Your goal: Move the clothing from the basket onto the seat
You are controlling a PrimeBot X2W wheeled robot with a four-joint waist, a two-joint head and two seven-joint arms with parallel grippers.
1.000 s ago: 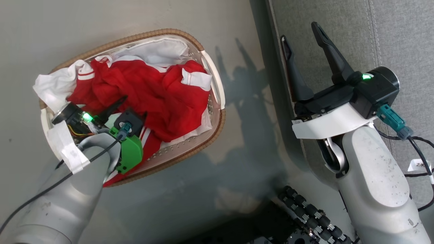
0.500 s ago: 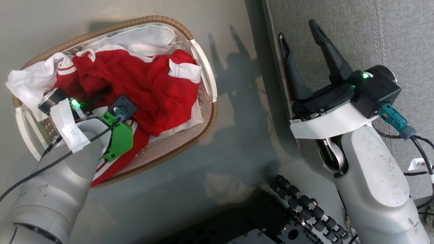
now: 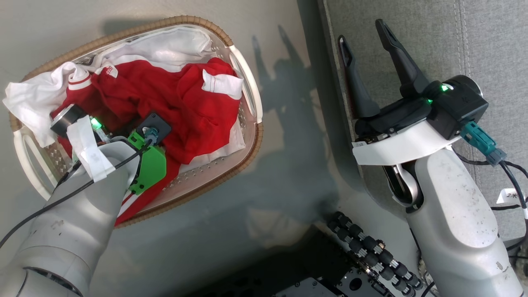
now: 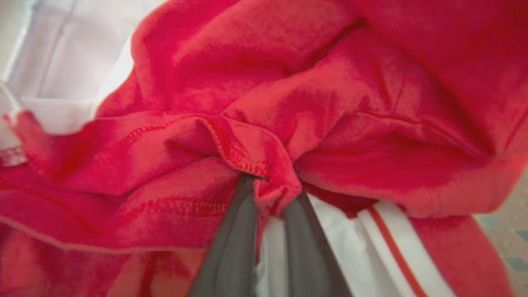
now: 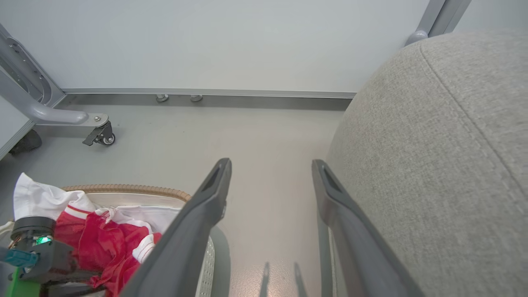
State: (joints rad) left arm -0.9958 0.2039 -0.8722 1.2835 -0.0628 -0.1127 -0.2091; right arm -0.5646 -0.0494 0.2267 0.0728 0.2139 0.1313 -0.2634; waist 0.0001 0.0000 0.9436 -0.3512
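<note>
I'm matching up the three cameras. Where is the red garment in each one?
Head view: red garment upper left, inside the basket.
Left wrist view: garment across most of the frame, a fold pinched in the left claw.
Right wrist view: garment lower left, in the basket.
Shared landmark: its red-and-white striped trim.

Clothing was bright red with white panels and red-and-white striped trim; its hem stitching was red. Liner was plain white. Basket was white, its wall dotted with perforations, under a brown woven rim. Seat was mid-grey, finely woven, with matching grey seams. Floor was pale grey-beige and unpatterned. Left claw had dark grey fingers. Right claw had black fingers, with a white collar behind. Bracket on the left wrist was vivid green. Plug on the right wrist was teal.
</note>
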